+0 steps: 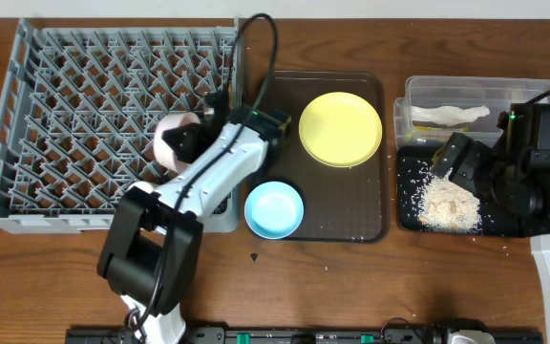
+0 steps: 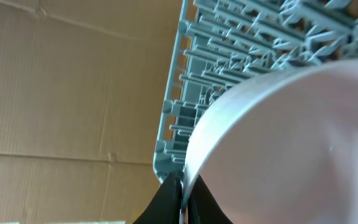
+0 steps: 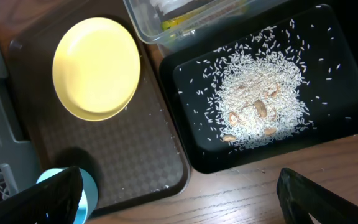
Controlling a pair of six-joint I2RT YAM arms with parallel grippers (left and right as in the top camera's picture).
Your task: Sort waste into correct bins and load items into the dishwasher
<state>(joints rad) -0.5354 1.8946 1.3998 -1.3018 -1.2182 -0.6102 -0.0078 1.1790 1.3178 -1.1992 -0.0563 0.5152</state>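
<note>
gripping glossy white bowl (image 2: pixel 291 143) by rim — left claw (image 2: pixel 183 198) closed | right claw (image 3: pixel 180 202) wide, empty

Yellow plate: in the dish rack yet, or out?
Out. The yellow plate lies flat on the dark brown serving tray, beside the grey dish rack, not in it.

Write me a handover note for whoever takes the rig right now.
Left claw: shut on the white bowl at its rim, at the dish rack right edge; bowl not yet released.
Right claw: open, empty, above the black tray.
Done: rice scraps in the black tray; napkin and wrapper in the clear tub.
Left: seat the white bowl, then load the yellow plate and blue bowl, both on the brown tray. Cup and chopsticks not in view.
</note>
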